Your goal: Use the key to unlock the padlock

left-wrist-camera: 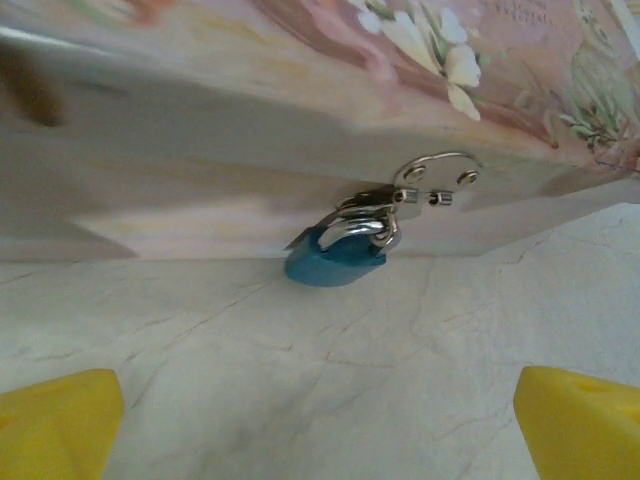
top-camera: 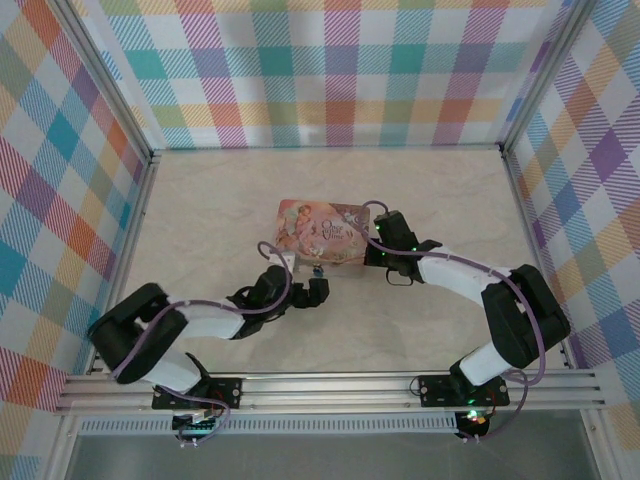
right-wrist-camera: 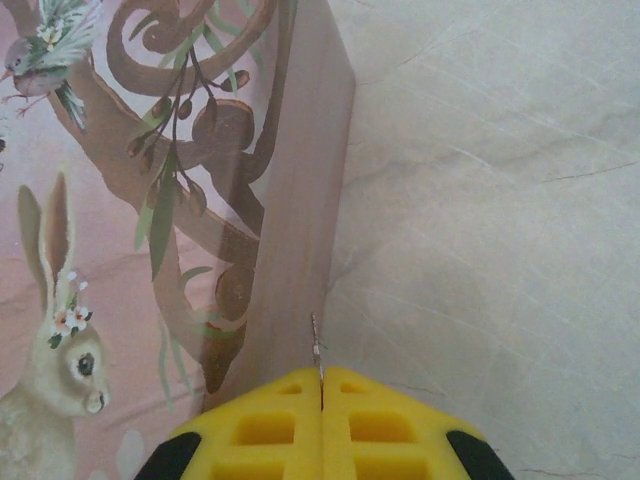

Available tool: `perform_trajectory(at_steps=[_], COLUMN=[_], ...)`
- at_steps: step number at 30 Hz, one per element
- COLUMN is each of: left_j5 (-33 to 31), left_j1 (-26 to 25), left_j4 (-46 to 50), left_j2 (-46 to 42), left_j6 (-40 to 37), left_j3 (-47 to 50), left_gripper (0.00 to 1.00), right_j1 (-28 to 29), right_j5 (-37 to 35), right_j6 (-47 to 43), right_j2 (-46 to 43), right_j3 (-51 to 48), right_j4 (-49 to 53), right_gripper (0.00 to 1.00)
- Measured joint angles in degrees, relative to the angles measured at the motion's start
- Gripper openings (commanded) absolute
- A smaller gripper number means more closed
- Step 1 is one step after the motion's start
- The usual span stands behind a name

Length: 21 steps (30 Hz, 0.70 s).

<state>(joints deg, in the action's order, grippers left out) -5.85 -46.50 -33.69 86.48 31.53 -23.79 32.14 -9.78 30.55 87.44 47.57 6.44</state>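
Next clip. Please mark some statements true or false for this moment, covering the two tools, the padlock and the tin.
1. The left tool is open. True: its fingers stand far apart.
2. The padlock lies loose, away from the tin. False: it hangs on the tin's hasp.
3. The padlock's body is red. False: it is blue.
4. The right tool is wide open. False: it is shut, with a thin metal strip poking out between its fingertips.
5. The right tool is at the tin's right end in the top view. True.
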Motion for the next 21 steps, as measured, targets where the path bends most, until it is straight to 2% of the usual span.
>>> perform_trajectory(at_steps=[6, 11, 15, 21], left_j5=[-2.93, -2.95, 0.39, 6.56], left_j1=[-1.42, -1.44, -1.44, -1.36], left_j4=[-7.93, -10.69, -11.67, -11.56], left_j2=[7.48, 10.29, 12.28, 12.90], left_j6=[-2.58, -4.83, -7.21, -8.96], left_j3=[-2.58, -3.89, -5.62, -6.93], left_gripper=[1.00, 0.98, 0.93, 0.79], right_j1=[0.50, 0.52, 0.57, 0.55], right_j5=[0.00, -0.04, -0.20, -0.28], right_j6=[0.13, 0.13, 0.11, 0.13], right_j2=[0.07, 0.07, 0.13, 0.24], right_j3=[0.00, 0.00, 0.00, 0.00], right_j4=[0.02, 0.04, 0.02, 0.00], right_gripper=[0.00, 0.00, 0.00, 0.00])
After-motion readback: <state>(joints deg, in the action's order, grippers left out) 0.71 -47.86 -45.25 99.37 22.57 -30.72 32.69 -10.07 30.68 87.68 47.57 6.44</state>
